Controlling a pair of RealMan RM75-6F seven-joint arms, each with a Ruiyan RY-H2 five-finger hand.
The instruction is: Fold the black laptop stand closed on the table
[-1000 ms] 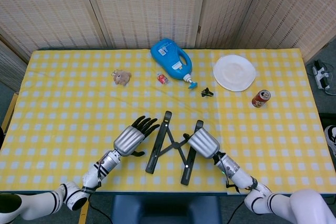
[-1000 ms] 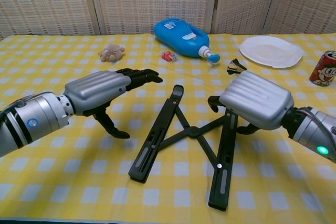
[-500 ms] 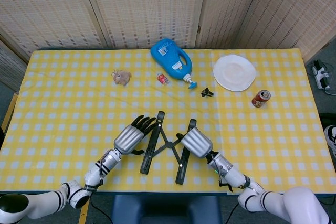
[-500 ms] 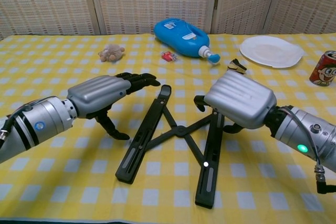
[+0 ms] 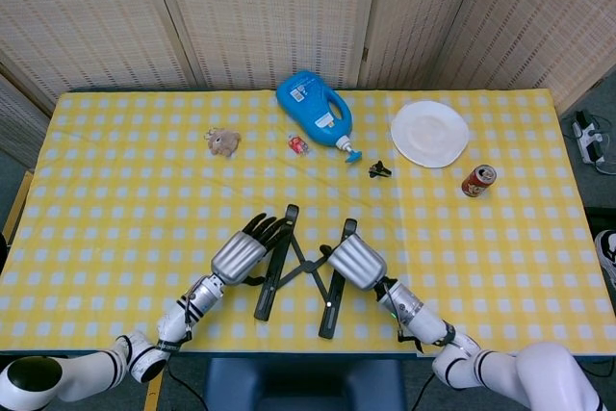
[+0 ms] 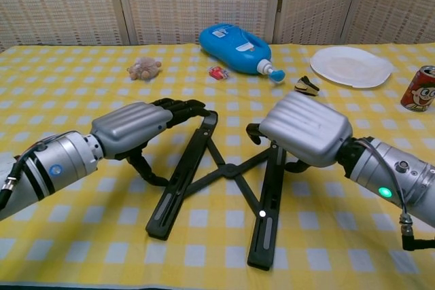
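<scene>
The left hand (image 6: 136, 125) now lies against the outer side of the left rail of the laptop stand (image 6: 224, 171). Its fingers (image 6: 178, 106) are extended over the rail's far end and appear to touch it, with the thumb below beside the rail; nothing is gripped, so the hand is apart. A second ago it stood clear of the rail.

The stand sits at the near centre of the table (image 5: 115, 180), between the two hands. Over the last second the whole stand has shifted towards the left hand. The cross links still hold the rails apart, so the fold is judged not complete.

Both rails have their long axes running from the near table edge towards the far side. The left rail leans right at its far end; the right rail is close to straight. They converge away from the robot, leaving the wider gap at the near ends.

The right hand (image 6: 303, 129) presses on the far part of the right rail from the outer side. A finger shows on the rail's inner side and the thumb on the outer side; whether they clamp the rail cannot be told.
</scene>
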